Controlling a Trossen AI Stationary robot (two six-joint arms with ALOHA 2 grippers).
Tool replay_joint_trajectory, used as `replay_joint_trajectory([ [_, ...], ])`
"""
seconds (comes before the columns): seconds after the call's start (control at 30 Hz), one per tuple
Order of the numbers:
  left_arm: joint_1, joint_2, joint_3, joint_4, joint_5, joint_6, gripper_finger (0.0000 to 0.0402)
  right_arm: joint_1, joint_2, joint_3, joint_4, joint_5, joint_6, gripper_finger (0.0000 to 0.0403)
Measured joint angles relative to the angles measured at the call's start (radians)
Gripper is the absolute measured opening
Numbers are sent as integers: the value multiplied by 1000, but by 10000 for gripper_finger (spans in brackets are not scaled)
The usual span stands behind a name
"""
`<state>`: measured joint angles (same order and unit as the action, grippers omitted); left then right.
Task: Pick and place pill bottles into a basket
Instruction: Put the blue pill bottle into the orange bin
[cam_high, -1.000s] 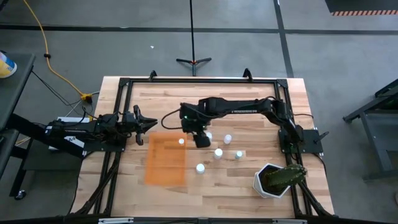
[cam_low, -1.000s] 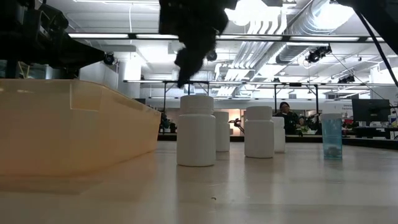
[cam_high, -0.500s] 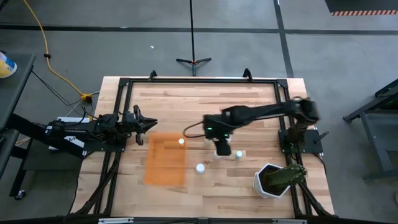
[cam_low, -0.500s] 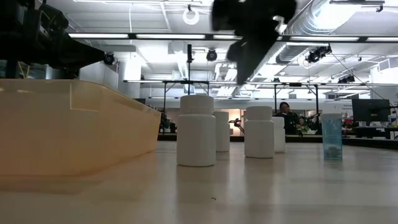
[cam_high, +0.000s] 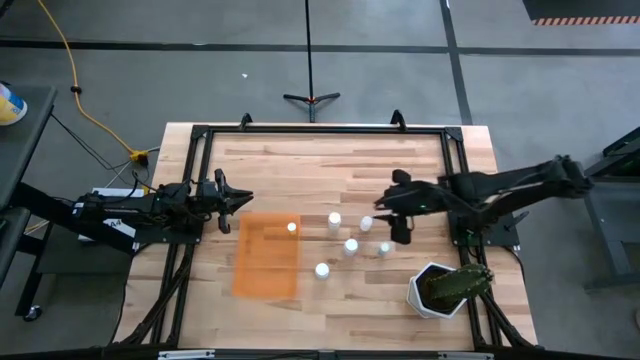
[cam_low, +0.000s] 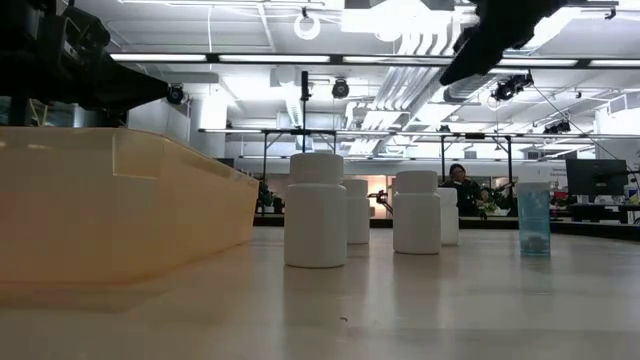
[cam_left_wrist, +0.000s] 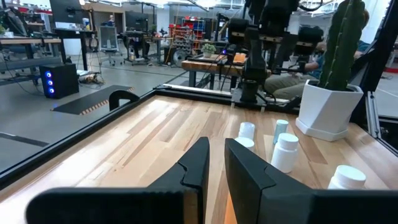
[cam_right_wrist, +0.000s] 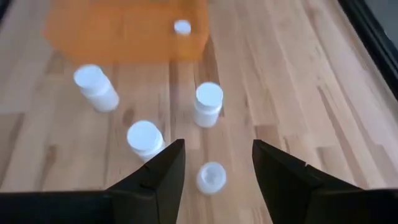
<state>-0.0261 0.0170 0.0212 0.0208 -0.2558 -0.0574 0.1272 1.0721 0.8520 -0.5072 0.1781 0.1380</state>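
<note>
The orange tray (cam_high: 266, 262) lies left of the table's middle, with one white pill bottle (cam_high: 292, 227) standing in its far right corner. Several more white bottles stand on the wood to its right, among them one (cam_high: 334, 219), another (cam_high: 351, 246) and a third (cam_high: 322, 269); they also show in the low view (cam_low: 316, 210) and the right wrist view (cam_right_wrist: 208, 102). My right gripper (cam_high: 400, 228) is open and empty, raised just right of the bottles, and looks down on them (cam_right_wrist: 214, 165). My left gripper (cam_high: 238, 200) waits partly open at the tray's far left (cam_left_wrist: 216, 158).
A white pot with a green cactus (cam_high: 442, 288) stands at the near right corner. A small translucent blue-tinted bottle (cam_low: 533, 220) stands at the right end of the bottle group. A black frame (cam_high: 320, 130) runs around the table. People sit in the room beyond.
My right gripper has swung from beside the tray's far right corner toward the table's right edge, passing over the standing bottles, and has risen. It carries nothing. The bottles and the tray have stayed where they were.
</note>
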Motion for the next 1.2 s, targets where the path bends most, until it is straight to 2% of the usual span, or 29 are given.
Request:
replay_joint_trajectory([
  [0.1, 0, 0, 0, 0, 0, 0, 88, 0, -31, -89, 107, -48, -4, 185],
  [0.2, 0, 0, 0, 0, 0, 0, 88, 1, -27, -134, 130, -71, -14, 199],
  [0.4, 0, 0, 0, 0, 0, 0, 88, 0, 31, -157, 132, -110, -15, 246],
  [0.57, 0, 0, 0, 0, 0, 0, 88, 3, 98, -156, 132, -182, -15, 273],
  [0.73, 0, 0, 0, 0, 0, 0, 88, 22, 147, -156, 132, -238, -8, 277],
  [1.03, 0, 0, 0, 0, 0, 0, 88, 96, 200, -156, 126, -237, -7, 277],
  [1.2, 0, 0, 0, 0, 0, 0, 88, 119, 230, -156, 110, -198, 7, 277],
])
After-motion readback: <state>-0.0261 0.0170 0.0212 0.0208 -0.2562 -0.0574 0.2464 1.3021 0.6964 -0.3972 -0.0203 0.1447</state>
